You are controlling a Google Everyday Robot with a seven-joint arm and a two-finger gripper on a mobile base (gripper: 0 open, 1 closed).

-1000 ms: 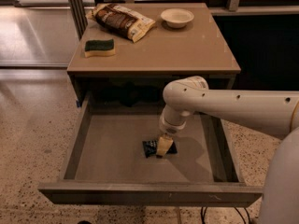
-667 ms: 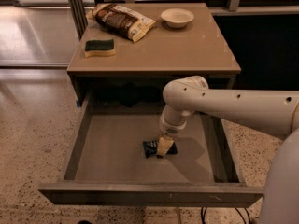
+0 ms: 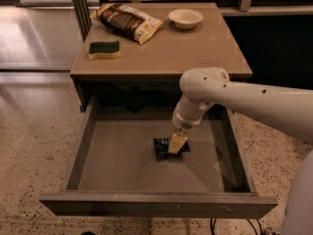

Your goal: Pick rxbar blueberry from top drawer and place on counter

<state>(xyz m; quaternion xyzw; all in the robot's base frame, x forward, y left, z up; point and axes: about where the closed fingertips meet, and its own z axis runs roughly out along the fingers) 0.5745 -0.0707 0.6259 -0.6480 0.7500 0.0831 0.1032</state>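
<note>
The rxbar blueberry (image 3: pixel 160 149), a small dark navy bar, is held in my gripper just above the bottom of the open top drawer (image 3: pixel 117 163), near its middle. My gripper (image 3: pixel 176 144) reaches down into the drawer from the right and sits right on the bar's right half, covering part of it. The white arm crosses above the drawer's right side. The tan counter (image 3: pixel 166 55) is the tabletop directly above the drawer.
On the counter stand a brown-and-cream snack bag (image 3: pixel 128 21) at the back left, a green-and-yellow sponge (image 3: pixel 104 49) at the left, and a white bowl (image 3: pixel 185 18) at the back. Speckled floor surrounds the cabinet.
</note>
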